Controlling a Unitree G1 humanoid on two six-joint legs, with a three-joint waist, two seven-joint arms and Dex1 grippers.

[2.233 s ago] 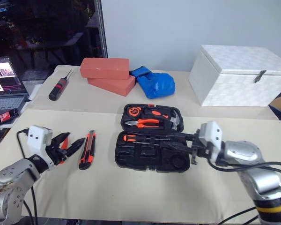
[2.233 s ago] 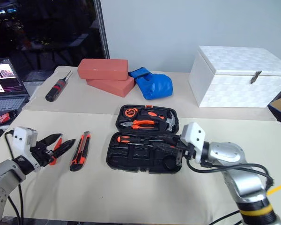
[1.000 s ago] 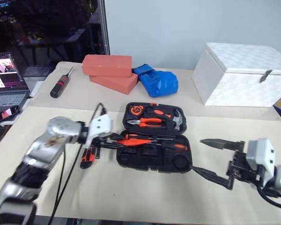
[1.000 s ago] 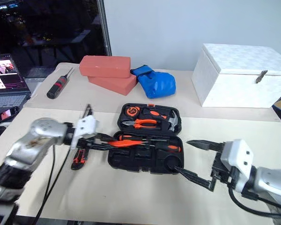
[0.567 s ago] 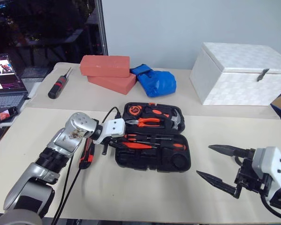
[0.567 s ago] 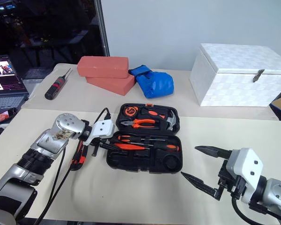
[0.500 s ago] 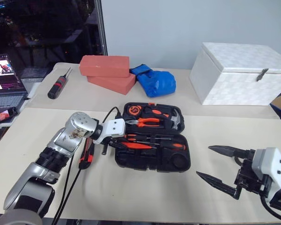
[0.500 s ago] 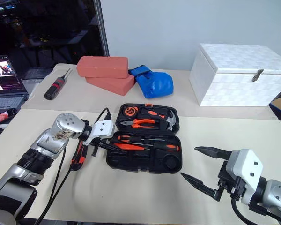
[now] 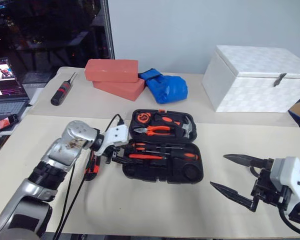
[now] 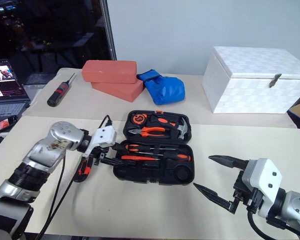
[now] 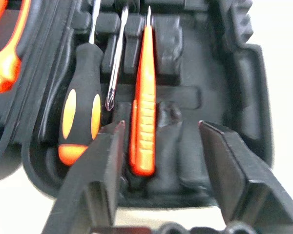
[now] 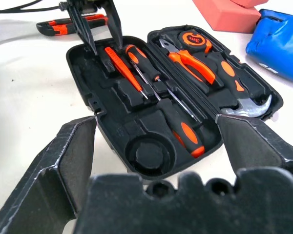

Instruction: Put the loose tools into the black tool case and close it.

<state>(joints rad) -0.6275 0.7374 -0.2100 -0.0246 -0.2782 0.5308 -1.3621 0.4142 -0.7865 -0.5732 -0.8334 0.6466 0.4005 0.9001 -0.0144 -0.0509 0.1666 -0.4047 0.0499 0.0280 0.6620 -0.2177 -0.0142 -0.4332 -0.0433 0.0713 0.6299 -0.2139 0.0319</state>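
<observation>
The black tool case (image 9: 162, 145) lies open and flat on the beige table (image 9: 155, 210), near its middle. In the case's near half, the slim all-orange driver (image 11: 142, 112) sits in a moulded slot, with two black-and-orange screwdrivers (image 12: 178, 122) slotted alongside it toward the hinge. The round recess at the case's near right corner holds nothing. The far half carries orange-handled pliers (image 9: 157, 130), a tape measure (image 9: 142, 119) and a hammer (image 9: 187, 129).

The left gripper (image 9: 121, 156) is at the case's left edge, fingers parted to a moderate gap on either side of the orange driver's handle end, gripping nothing. The orange-black utility knife (image 10: 85, 167) lies on the table just left of the case, partly behind the left arm.

The right gripper (image 9: 237, 177) hovers right of the case, well apart from it, fingers spread wide and empty.

Beyond the case are two red bricks (image 9: 112, 77), a blue bundle (image 9: 169, 88) and a white box (image 9: 255, 80); a black screwdriver with a red band (image 9: 62, 90) lies far left of the case.
</observation>
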